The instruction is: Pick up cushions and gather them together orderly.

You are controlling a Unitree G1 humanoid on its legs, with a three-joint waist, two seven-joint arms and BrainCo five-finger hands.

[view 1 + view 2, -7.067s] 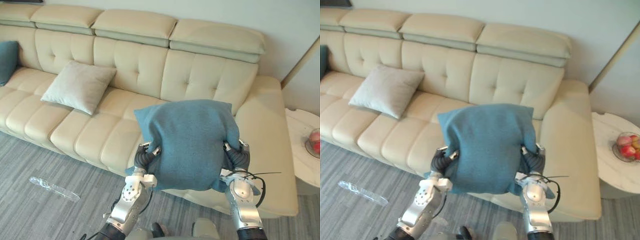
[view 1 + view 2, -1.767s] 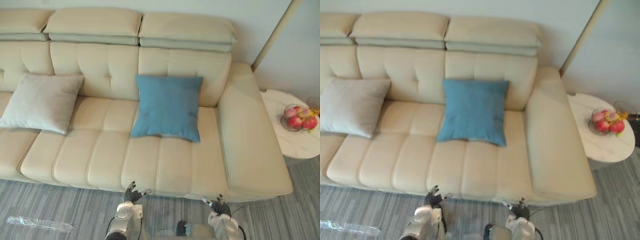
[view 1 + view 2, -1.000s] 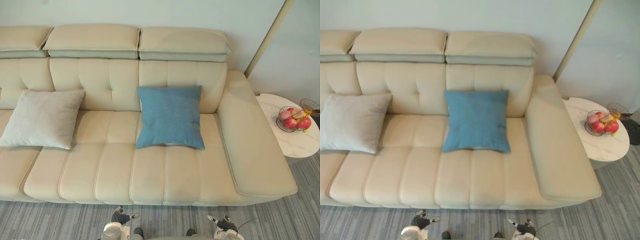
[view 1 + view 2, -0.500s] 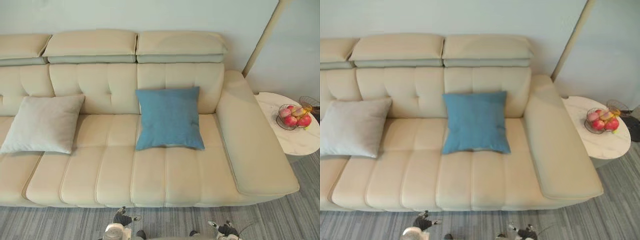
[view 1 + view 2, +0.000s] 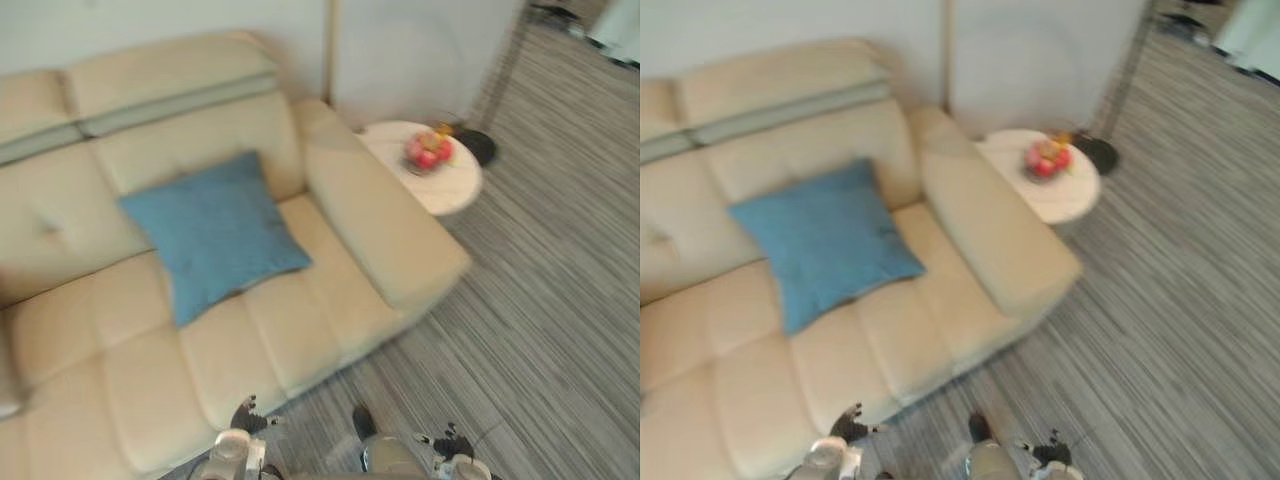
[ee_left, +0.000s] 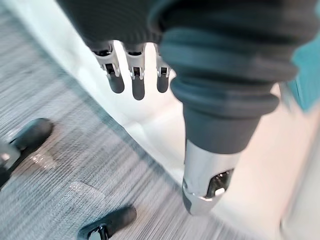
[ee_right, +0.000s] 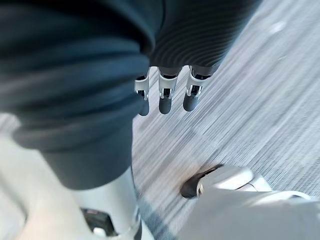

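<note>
A blue cushion [image 5: 212,232] lies on the seat of a cream sofa [image 5: 385,235]. It leans back against the backrest, set straight and close to the sofa's right arm, with bare seat on either side of it. Neither hand is on it. The left hand [image 5: 245,414] and the right hand [image 5: 449,441] hang low over the grey striped carpet [image 5: 545,300], in front of the sofa and well apart from the cushion.

Judged from this, one cushion is set down on the sofa, but the gathering looks unfinished: a grey cushion sits to its left, with a gap between them. Any others have yet to be brought beside it, though it already sits straight.

The head views give the wider room: the cushion, the sofa, and a round white side table [image 5: 447,190] just beside the sofa's arm, with a bowl of fruit [image 5: 428,151] on it. There the hands are too small to read. The wrist views settle that. The left hand's fingers [image 6: 137,84] hang straight and relaxed, grasping nothing, over the pale front edge of the sofa where it meets the carpet. The right hand's fingers [image 7: 165,98] are likewise straight and empty, with striped carpet beneath them.
</note>
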